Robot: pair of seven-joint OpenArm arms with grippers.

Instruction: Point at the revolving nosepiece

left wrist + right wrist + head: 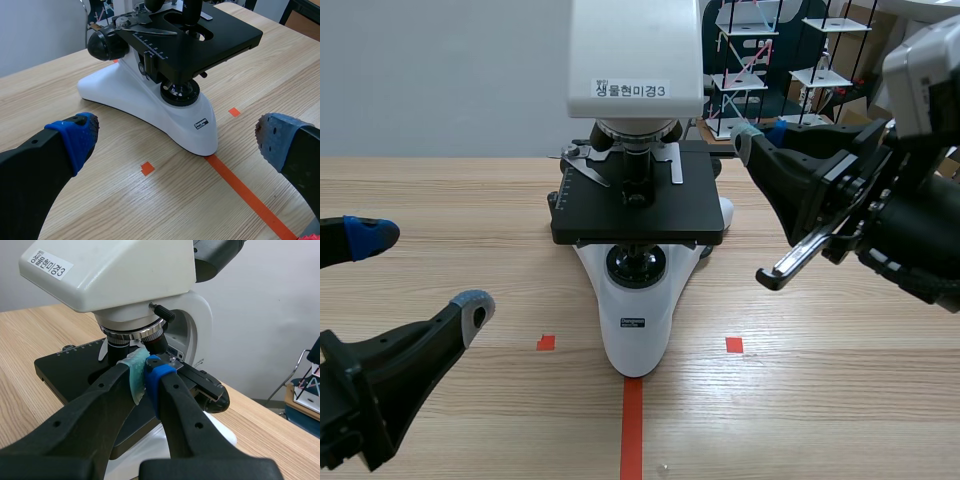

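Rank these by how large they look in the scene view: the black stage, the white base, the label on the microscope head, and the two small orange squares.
1. black stage
2. white base, its visible part
3. label
4. left orange square and right orange square: alike, not ranked

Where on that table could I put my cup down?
Bare table lies between the microscope and the open left claw, and on the near right of its base. Crowded: at the stage, where the shut right claw points.
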